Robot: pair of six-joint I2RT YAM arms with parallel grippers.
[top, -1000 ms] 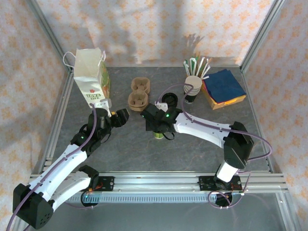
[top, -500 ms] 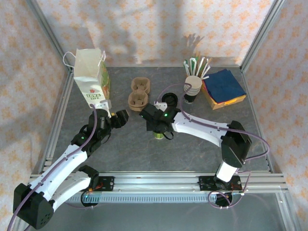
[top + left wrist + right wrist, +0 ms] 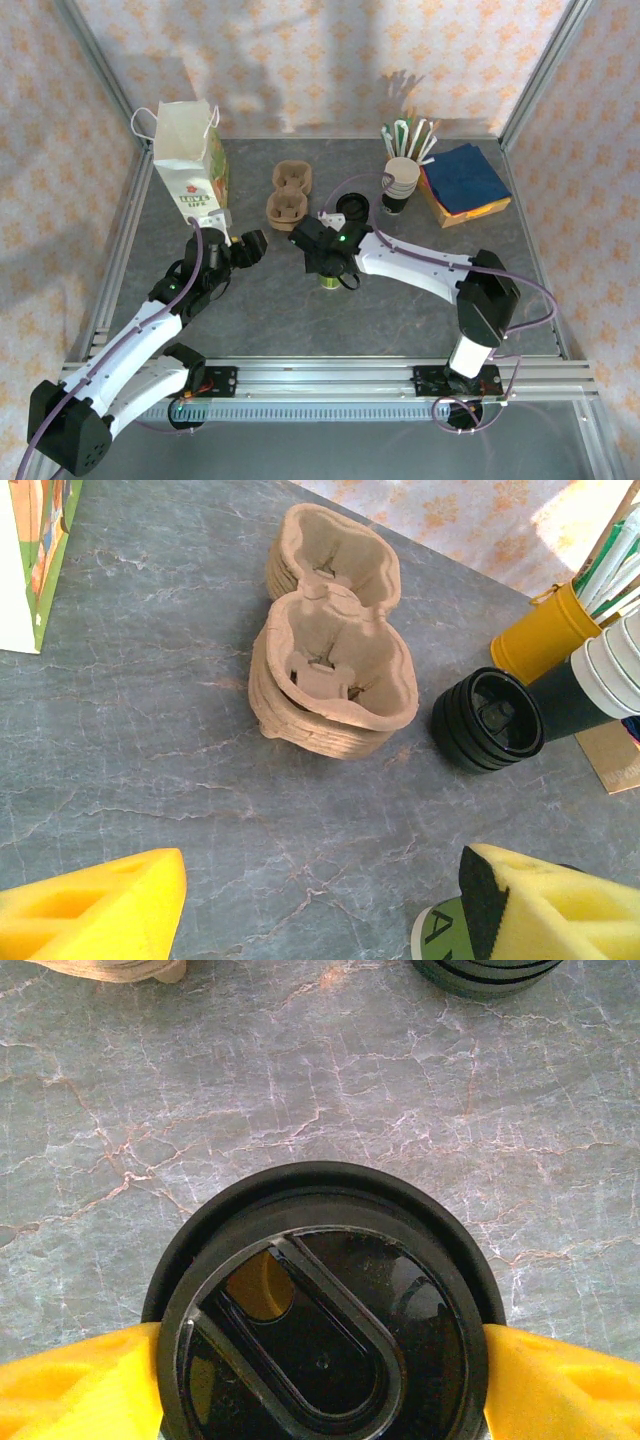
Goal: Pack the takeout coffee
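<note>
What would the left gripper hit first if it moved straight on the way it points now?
Probably the stack of brown cup carriers, which sits straight ahead of the left gripper; the depth is hard to judge.

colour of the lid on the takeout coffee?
Glossy black. The lid shows best in the right wrist view.

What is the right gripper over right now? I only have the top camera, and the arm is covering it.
Observer: The right wrist view shows the takeout coffee standing between the right gripper's yellow fingers.
Operator: Is it gripped?
Observer: Cannot tell; the black lid overhangs where the fingers would touch the cup.
Operator: And the left gripper?
Observer: In the left wrist view the left gripper is open, with nothing between its fingers.
</note>
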